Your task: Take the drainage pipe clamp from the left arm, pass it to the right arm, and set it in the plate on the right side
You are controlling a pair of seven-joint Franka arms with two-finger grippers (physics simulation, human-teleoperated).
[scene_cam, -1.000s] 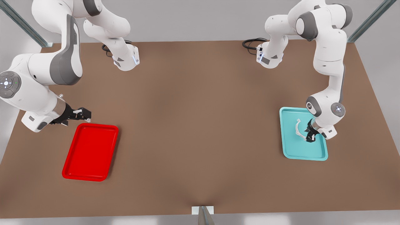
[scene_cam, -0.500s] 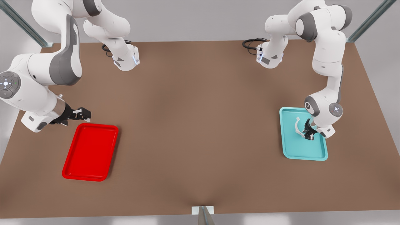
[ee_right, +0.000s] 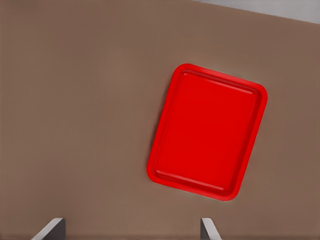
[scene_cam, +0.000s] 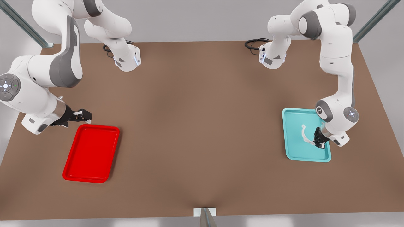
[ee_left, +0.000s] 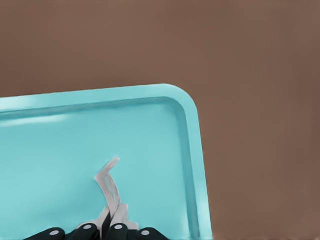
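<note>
The drainage pipe clamp [scene_cam: 305, 133], a thin white C-shaped piece, is over the teal tray [scene_cam: 295, 149] at the front view's right. My left gripper [scene_cam: 318, 141] is shut on one end of it. In the left wrist view the clamp [ee_left: 111, 186] curves up from between the black fingertips [ee_left: 117, 228], with the left gripper [ee_left: 102, 230] over the teal tray [ee_left: 192, 150]. The red plate [scene_cam: 91, 154] lies empty at the front view's left. My right gripper [scene_cam: 84, 115] waits open just beyond the plate's far corner. The right wrist view looks down on the plate [ee_right: 207, 130].
Both arm bases [scene_cam: 126, 60] [scene_cam: 271, 58] stand at the table's far edge, with black cables beside them. Brown tabletop [scene_cam: 202, 126] stretches between the two trays. A small metal bracket [scene_cam: 204, 214] sits at the table's near edge.
The left gripper, shut on the clamp, has shifted toward the front view's right and the tray's near end, taking the clamp along. The right arm has stayed put.
</note>
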